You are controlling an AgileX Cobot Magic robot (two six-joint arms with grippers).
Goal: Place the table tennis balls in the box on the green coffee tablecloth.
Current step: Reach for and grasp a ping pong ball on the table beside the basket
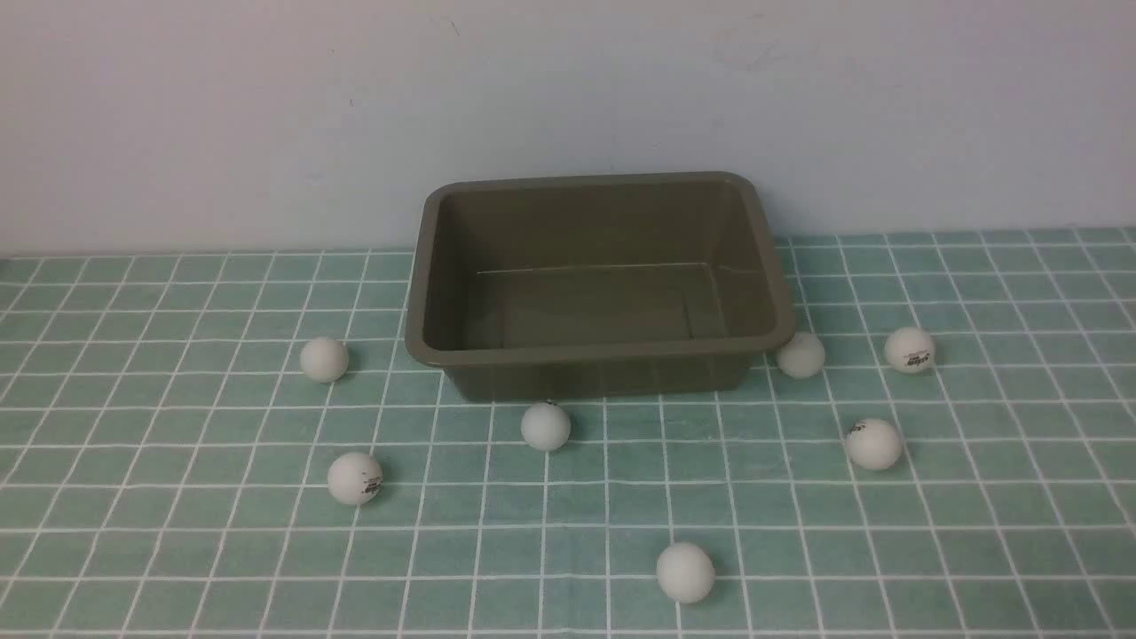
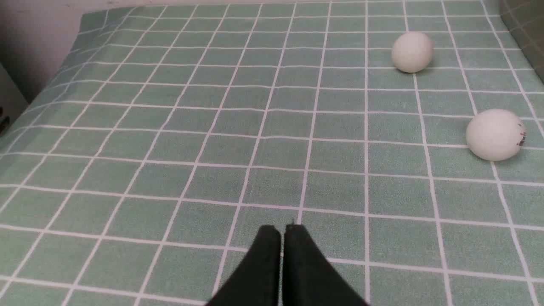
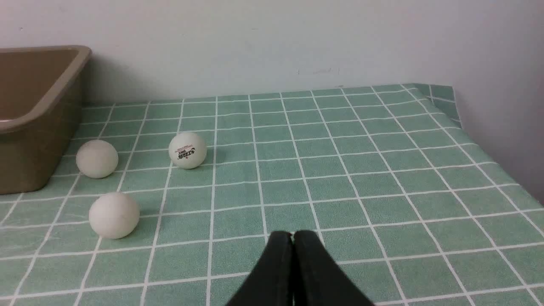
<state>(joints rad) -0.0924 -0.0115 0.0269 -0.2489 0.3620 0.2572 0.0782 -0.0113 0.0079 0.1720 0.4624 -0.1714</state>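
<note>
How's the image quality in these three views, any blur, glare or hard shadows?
Front view: soft and slightly grainy, even light, table tennis balls cast only faint shadows, no glare on the box. Left wrist view: tablecloth grid crisp, left fingers featureless black. Right wrist view: sharp enough that one ball shows its logo.

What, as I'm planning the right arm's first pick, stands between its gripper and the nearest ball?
Nothing visible: only bare tablecloth lies between the shut right gripper and the nearest ball. The box stands beyond that ball, not between.
</note>
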